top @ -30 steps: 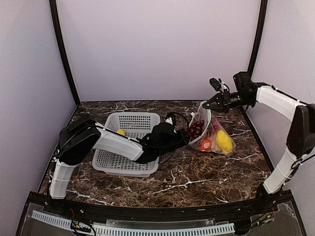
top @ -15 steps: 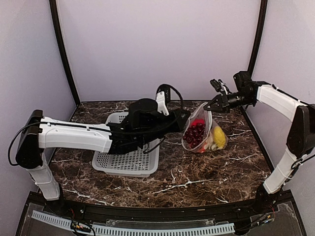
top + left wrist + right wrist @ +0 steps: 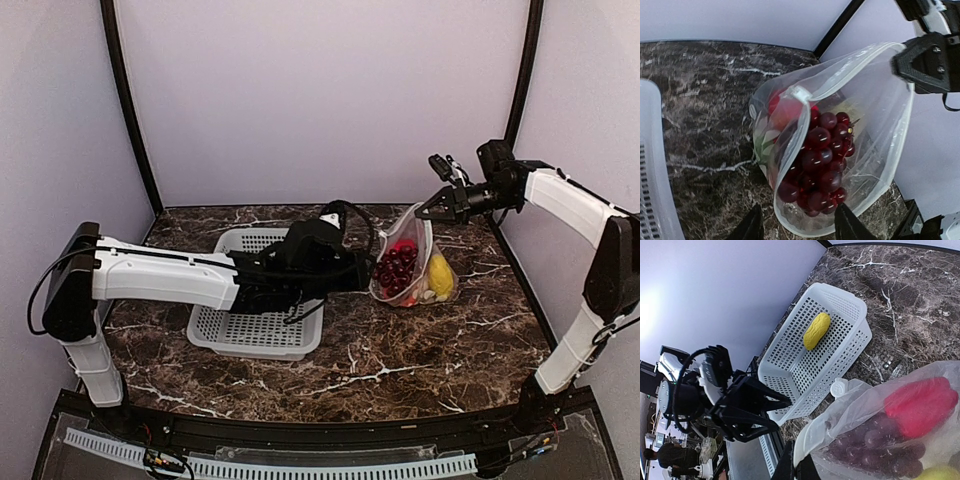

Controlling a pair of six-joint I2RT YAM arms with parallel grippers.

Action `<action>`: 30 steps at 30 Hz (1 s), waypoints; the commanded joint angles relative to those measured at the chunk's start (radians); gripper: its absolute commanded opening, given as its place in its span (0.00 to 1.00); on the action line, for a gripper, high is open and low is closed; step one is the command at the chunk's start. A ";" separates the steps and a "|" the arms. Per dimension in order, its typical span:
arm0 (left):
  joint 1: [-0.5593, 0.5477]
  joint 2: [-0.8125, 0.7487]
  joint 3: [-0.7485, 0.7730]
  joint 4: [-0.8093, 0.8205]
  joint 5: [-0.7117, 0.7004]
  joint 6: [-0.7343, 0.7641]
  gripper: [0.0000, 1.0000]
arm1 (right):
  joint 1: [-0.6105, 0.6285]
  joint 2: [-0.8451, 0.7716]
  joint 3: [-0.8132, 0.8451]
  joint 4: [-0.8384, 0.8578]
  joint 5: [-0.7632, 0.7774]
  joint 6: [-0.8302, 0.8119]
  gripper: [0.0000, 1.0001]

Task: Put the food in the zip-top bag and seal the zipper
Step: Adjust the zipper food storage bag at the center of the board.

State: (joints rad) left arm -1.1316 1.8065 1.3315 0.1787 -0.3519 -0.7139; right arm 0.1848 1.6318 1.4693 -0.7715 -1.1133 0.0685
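The clear zip-top bag [image 3: 413, 230] hangs at the table's back right, and my right gripper [image 3: 428, 207] is shut on its top corner [image 3: 802, 452]. Inside lie a dark grape bunch [image 3: 822, 160], a red pepper [image 3: 920, 402] and a yellow piece [image 3: 441, 273]. The zipper [image 3: 850, 75] runs along the gaping mouth, with a white slider [image 3: 799, 93] on it. My left gripper [image 3: 800, 227] is open just short of the bag's lower rim, with nothing between its fingers. A yellow corn piece [image 3: 816, 331] lies in the basket.
The grey perforated basket [image 3: 250, 325] stands left of centre, partly under my left forearm [image 3: 190, 280]. Black frame posts [image 3: 130, 110] and pale walls close in the back and sides. Dark marble table [image 3: 400, 350] lies in front.
My left gripper has opened and drawn back a little from the bag's mouth, leaving the grape bunch inside. The bag now hangs more upright from my right gripper.
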 commanded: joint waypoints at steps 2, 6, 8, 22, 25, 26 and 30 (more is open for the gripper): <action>0.000 0.044 0.012 -0.122 -0.008 -0.089 0.53 | -0.004 -0.057 -0.002 0.036 -0.087 0.005 0.00; 0.008 0.103 0.055 -0.154 0.017 -0.113 0.56 | -0.005 -0.057 -0.012 0.047 -0.094 0.011 0.00; 0.018 0.126 0.063 -0.147 0.045 -0.129 0.56 | -0.004 -0.059 -0.015 0.046 -0.096 0.011 0.00; 0.063 0.173 0.067 0.006 0.157 -0.140 0.01 | -0.004 -0.048 -0.035 0.062 -0.069 0.006 0.00; 0.053 0.094 0.112 -0.006 0.185 -0.093 0.01 | 0.001 -0.045 0.043 -0.048 0.162 -0.074 0.00; 0.026 0.054 0.154 -0.044 0.127 -0.028 0.01 | 0.005 -0.052 0.061 -0.070 0.298 -0.104 0.00; -0.013 0.008 0.224 -0.163 0.009 0.042 0.01 | 0.018 -0.044 0.092 -0.118 0.701 -0.181 0.00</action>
State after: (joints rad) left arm -1.1034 1.9617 1.4643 0.0807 -0.2493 -0.7719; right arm 0.1925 1.6035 1.4994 -0.8204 -0.8291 -0.0051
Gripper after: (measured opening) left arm 0.012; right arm 0.005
